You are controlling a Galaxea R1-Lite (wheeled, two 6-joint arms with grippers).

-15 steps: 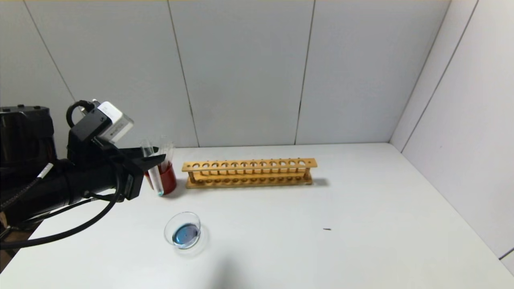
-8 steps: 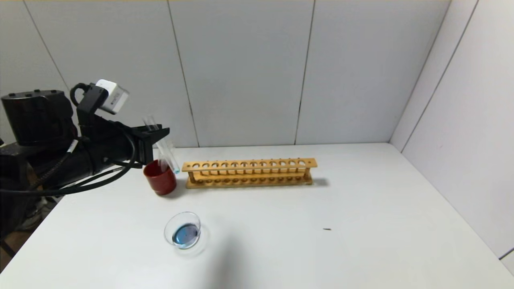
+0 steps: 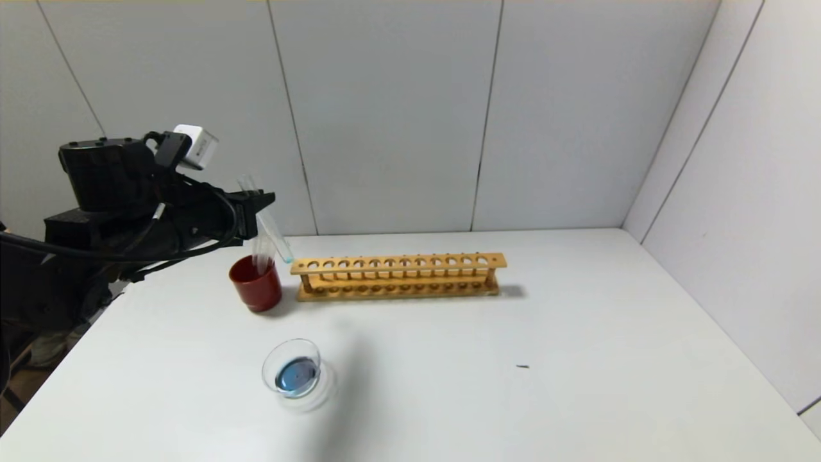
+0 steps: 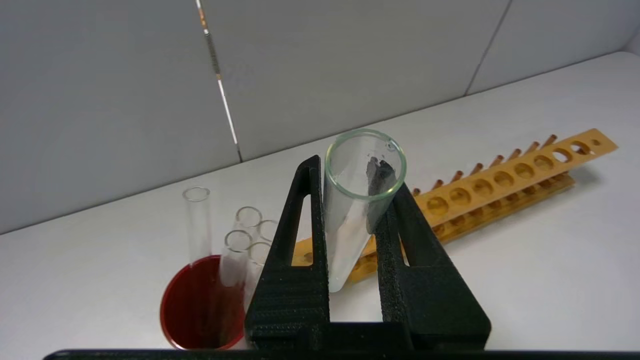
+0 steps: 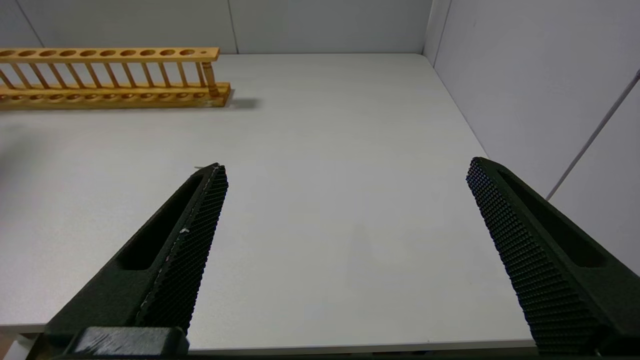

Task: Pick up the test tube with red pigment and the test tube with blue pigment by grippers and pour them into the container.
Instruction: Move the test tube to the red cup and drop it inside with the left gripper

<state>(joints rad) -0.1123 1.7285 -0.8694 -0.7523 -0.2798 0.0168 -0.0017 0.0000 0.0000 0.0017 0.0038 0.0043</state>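
Note:
My left gripper point(image 3: 260, 205) is shut on the test tube with blue pigment point(image 3: 270, 232), which holds only a teal trace at its round tip. The tube is tilted, and its tip hangs just above the left end of the wooden rack point(image 3: 397, 276), beside the red cup point(image 3: 256, 285). In the left wrist view the gripper point(image 4: 357, 175) clamps the tube point(image 4: 350, 220) between both fingers. The container point(image 3: 292, 369), a clear glass dish, holds a pool of blue liquid near the front. No tube with red pigment shows. My right gripper point(image 5: 346, 167) is open and empty over bare table.
The red cup point(image 4: 200, 305) holds several clear tubes whose lower parts are hidden by its wall. The rack point(image 4: 500, 185) has empty holes and also shows in the right wrist view point(image 5: 110, 75). A small dark speck point(image 3: 523, 366) lies right of centre.
My left gripper has moved back with the tube, from in front of the red cup to beside it. The tube now tilts more, tip toward the rack.

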